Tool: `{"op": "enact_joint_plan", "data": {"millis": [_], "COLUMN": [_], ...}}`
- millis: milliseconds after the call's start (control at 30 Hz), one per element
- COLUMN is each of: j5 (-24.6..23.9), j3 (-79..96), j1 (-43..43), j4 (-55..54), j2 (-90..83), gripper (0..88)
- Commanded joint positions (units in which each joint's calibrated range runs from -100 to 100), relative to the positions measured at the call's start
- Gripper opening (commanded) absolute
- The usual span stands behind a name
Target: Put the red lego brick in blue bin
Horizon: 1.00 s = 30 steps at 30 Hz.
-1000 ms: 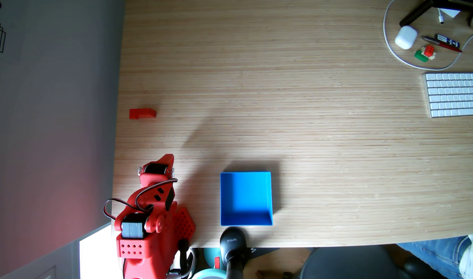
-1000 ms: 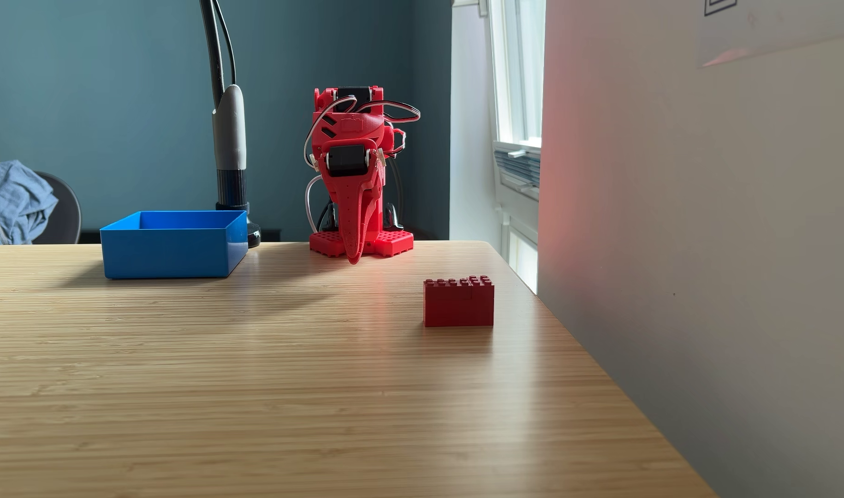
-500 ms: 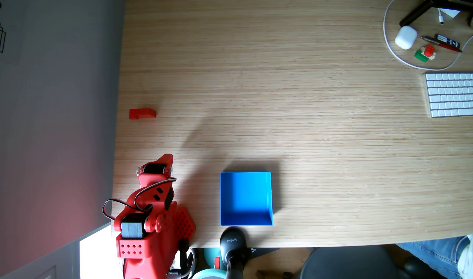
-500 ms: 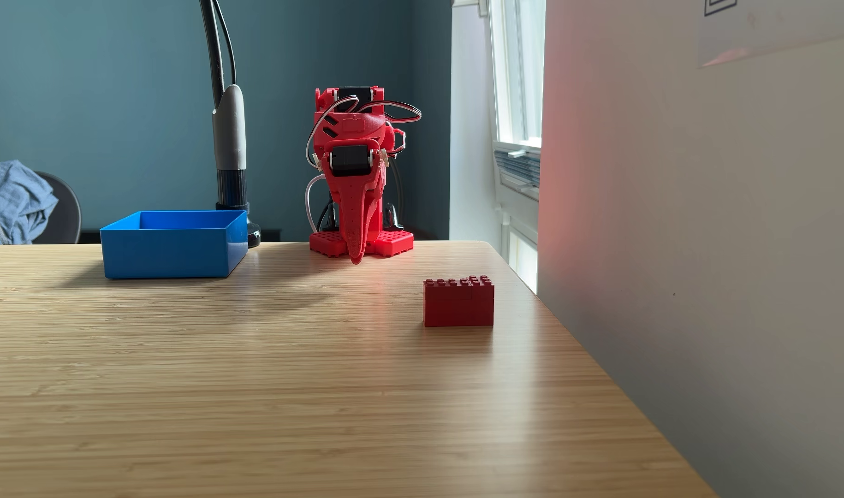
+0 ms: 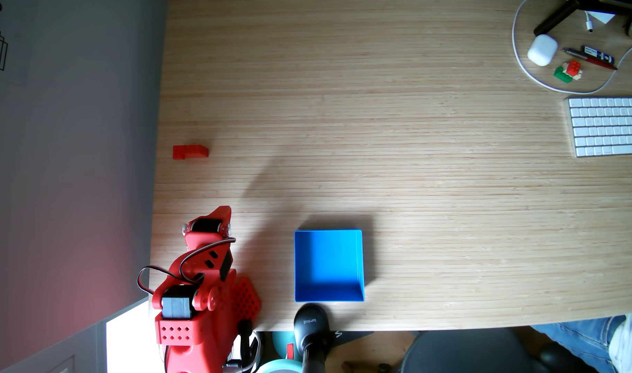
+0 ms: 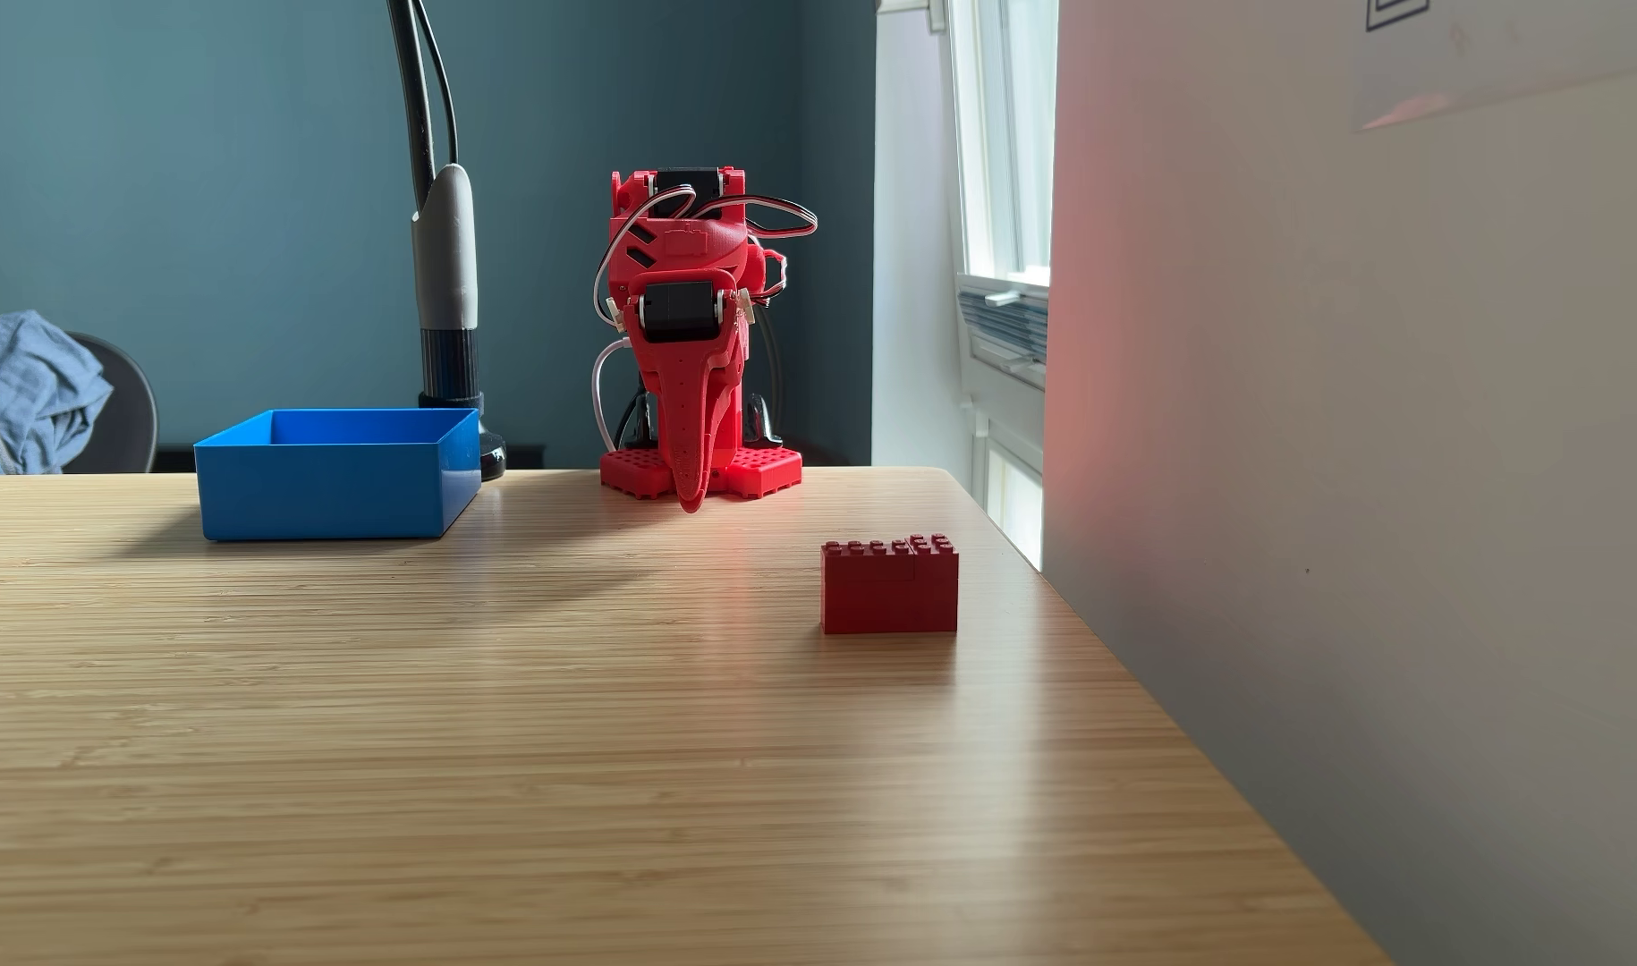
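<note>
The red lego brick stands on the wooden table close to the edge beside the wall, its studs facing up. In both fixed views the blue bin sits open-topped with nothing in it, beside the arm's base. The red arm is folded over its base. My gripper points down at the table just in front of the base, shut with nothing in it. It is well apart from the brick and the bin.
A black stand base rises right behind the bin. Far across the table lie a white keyboard, a small red-green-white lego cluster, a white case, pens and a cable. A grey wall borders the brick's side.
The folded arm has turned very slightly toward the brick's side. Brick and bin have not moved.
</note>
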Motion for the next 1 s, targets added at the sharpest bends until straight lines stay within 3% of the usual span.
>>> {"op": "enact_joint_plan", "data": {"millis": [0, 700, 967], "j5": [0.0, -0.4, -1.2], "j3": [0.3, -0.2, -8.6], "j1": [-0.1, -0.1, -0.4], "j4": [-0.9, -1.6, -2.5], "j2": [-0.2, -0.2, 0.3], "gripper": [0.1, 0.1, 2.5]}}
